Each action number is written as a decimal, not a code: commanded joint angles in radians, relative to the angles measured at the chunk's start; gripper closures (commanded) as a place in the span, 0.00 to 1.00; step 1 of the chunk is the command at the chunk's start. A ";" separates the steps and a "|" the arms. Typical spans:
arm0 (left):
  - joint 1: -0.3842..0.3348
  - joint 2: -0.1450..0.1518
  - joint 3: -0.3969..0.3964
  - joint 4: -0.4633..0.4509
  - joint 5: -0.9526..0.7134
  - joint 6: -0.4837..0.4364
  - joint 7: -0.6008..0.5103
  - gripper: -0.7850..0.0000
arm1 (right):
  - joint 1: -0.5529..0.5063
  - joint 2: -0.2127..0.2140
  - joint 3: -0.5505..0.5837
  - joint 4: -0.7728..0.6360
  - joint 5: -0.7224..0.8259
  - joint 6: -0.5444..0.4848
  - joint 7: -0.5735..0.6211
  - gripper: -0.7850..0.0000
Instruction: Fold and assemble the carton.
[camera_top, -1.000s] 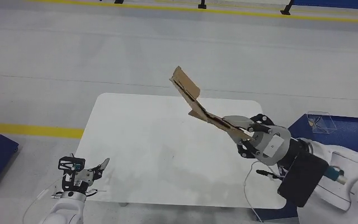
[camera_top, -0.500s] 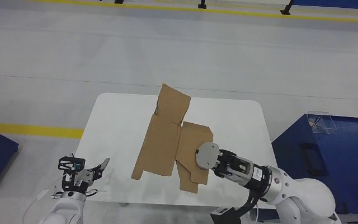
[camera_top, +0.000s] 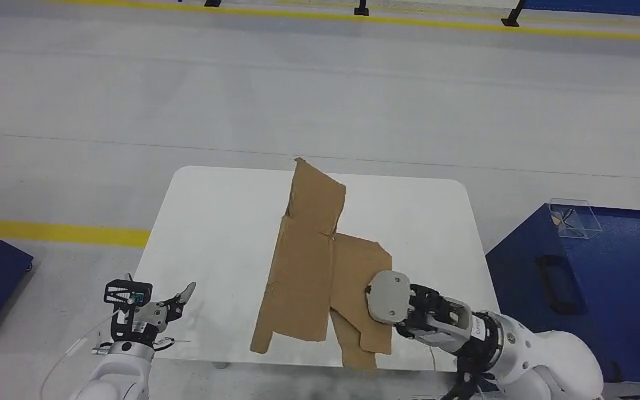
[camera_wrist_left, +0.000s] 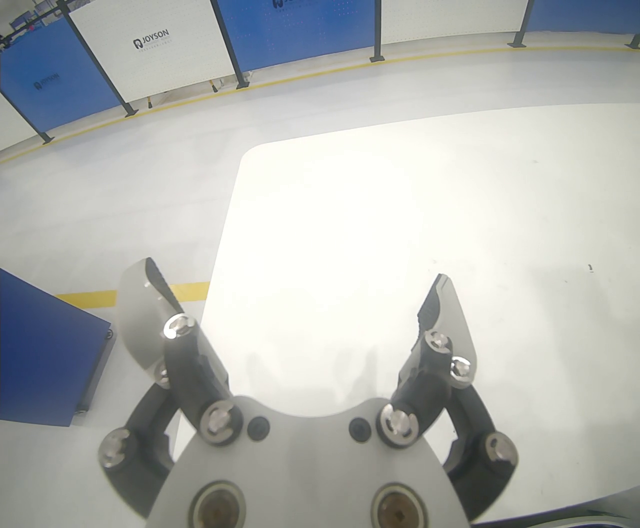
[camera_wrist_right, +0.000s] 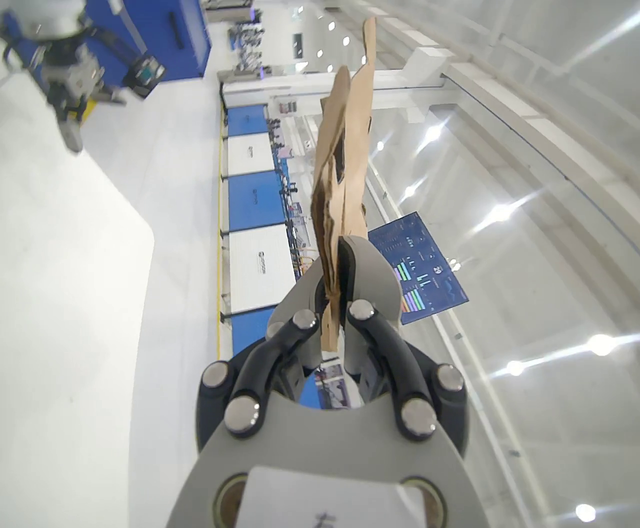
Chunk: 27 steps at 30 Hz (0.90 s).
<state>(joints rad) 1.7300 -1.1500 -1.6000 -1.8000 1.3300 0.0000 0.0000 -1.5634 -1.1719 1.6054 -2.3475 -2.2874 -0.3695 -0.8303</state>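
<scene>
You're looking at a reposition, not a fold. The right gripper (camera_wrist_right: 334, 280) is clamping the carton (camera_top: 308, 255) by one edge, fingers closed on the cardboard.

A second ago it was holding the blank edge-on, up over the far right of the table (camera_top: 210, 230). Now it's presenting it broadside to the top camera, over the table's middle-right. Over the last half second the blank is drifting right and toward the near edge, and its near end is now overhanging that edge. The wrist is sitting low at the near right. I can't tell whether the carton's far end is touching the table or hanging clear.

The left gripper (camera_wrist_left: 295, 287) isn't moving. It's parked at the near left corner, jaws spread, holding nothing, well apart from the carton.

My read is that the task is barely starting. The carton is still a flat blank with no panel stood up. This swing is probably setting it up for laying down, or for the left arm taking a second hold. With a one-edge grip the sheet may be flexing, so be watching for slip.
</scene>
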 joint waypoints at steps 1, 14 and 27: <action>0.000 0.000 0.000 0.000 0.000 0.000 0.000 0.00 | 0.031 -0.001 0.046 0.024 0.302 -0.128 0.019 1.00; 0.000 0.000 0.000 0.000 0.000 0.000 0.000 0.00 | 0.197 0.058 -0.259 0.457 1.936 -0.643 0.805 1.00; 0.000 0.000 0.000 0.000 0.000 0.000 0.000 0.00 | 0.288 0.121 -0.466 0.558 2.679 -0.572 1.409 1.00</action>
<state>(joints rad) 1.7300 -1.1500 -1.6000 -1.8000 1.3300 0.0000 0.0000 -1.2746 -1.0508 1.1391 -1.7893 0.3984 -0.9407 0.5924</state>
